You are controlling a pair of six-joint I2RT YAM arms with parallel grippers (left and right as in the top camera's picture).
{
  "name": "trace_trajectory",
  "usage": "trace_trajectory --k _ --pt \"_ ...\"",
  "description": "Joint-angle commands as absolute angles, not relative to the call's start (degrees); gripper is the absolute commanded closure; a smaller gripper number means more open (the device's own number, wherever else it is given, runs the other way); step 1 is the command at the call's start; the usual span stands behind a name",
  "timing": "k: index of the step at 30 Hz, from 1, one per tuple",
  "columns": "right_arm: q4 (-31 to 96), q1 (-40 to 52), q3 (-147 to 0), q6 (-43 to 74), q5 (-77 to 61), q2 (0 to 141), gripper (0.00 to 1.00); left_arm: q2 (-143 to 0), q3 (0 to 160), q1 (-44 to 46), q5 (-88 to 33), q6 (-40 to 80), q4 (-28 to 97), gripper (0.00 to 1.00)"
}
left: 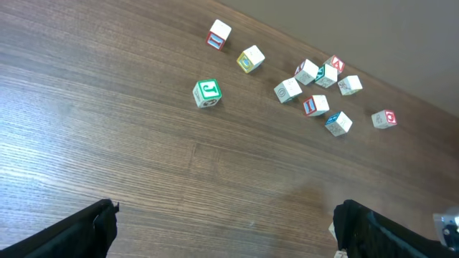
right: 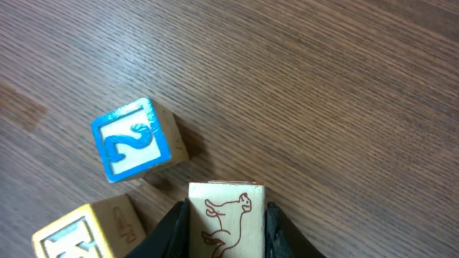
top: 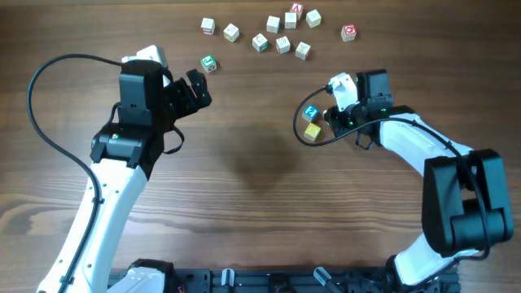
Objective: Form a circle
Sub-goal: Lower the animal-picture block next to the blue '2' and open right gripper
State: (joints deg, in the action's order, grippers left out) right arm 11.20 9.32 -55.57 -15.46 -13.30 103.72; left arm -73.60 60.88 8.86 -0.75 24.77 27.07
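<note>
My right gripper (right: 226, 228) is shut on a cream cube (right: 225, 215) with a red animal drawn on its face, held low over the wooden table. Just left of it lie a blue-faced cube (right: 133, 140) printed with a 2 and a yellow-faced cube (right: 80, 233). From overhead, the blue cube (top: 310, 112) and the yellow cube (top: 313, 130) sit right beside the right gripper (top: 330, 120). My left gripper (top: 196, 88) hangs open and empty, a short way below a green-faced cube (top: 209, 63). In the left wrist view that green cube (left: 206, 93) lies well ahead of the wide-apart fingers (left: 90, 229).
Several more loose cubes (top: 282, 44) are scattered along the far edge of the table, with a red-faced one (top: 348, 32) furthest right. The left wrist view shows the same scatter (left: 315, 104). A black cable (top: 49, 138) loops beside the left arm.
</note>
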Motion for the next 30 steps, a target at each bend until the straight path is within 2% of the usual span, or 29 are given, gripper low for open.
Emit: trace_trajectory --k 1,17,22,30 --pt "10.0 9.1 -55.4 -16.3 -12.6 104.7 0.96 -73.3 60.8 8.5 -0.6 25.3 27.3 0.00" --pt "10.3 9.1 -55.4 -13.9 -17.0 104.7 0.95 -73.3 60.8 8.5 -0.6 25.3 27.3 0.00" --pt "10.3 9.1 -55.4 -14.0 -16.8 104.7 0.88 -73.3 60.8 8.5 -0.6 25.3 27.6 0.00" --pt "11.1 9.1 -55.4 -15.0 -16.8 104.7 0.87 -73.3 60.8 8.5 -0.6 25.3 28.0 0.00"
